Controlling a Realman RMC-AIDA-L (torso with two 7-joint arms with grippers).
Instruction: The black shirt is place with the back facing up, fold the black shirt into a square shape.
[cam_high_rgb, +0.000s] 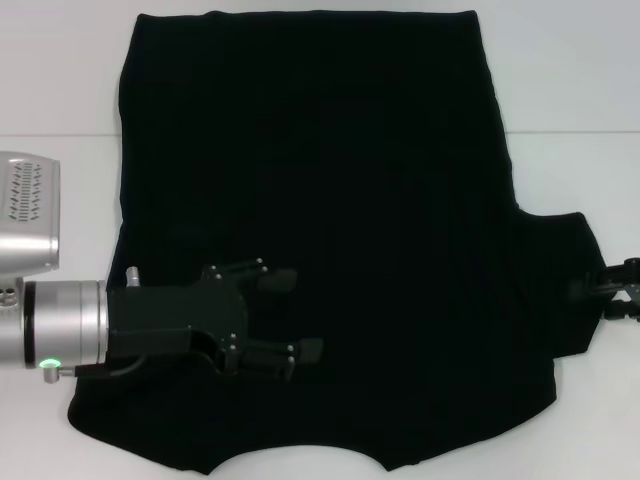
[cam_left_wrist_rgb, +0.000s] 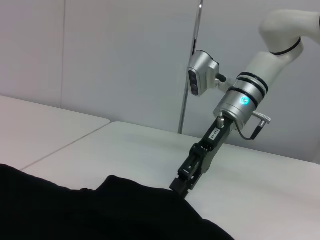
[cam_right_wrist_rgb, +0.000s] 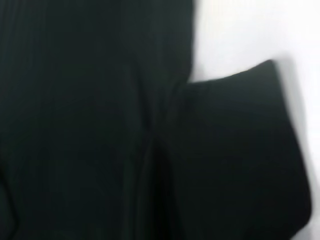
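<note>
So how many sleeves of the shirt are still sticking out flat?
1: on the robot's right side of the black shirt, at the right gripper. The left sleeve isn't visible; it may be folded in near the left gripper.

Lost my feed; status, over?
Left hand open over shirt. Right hand at the right sleeve's edge. Shirt flat, that sleeve out. Nothing in the way.

The light is bright and even, with almost no shadows on the white table (cam_high_rgb: 580, 90). The black shirt (cam_high_rgb: 320, 200) shows little detail. The right wrist view is blurred
</note>
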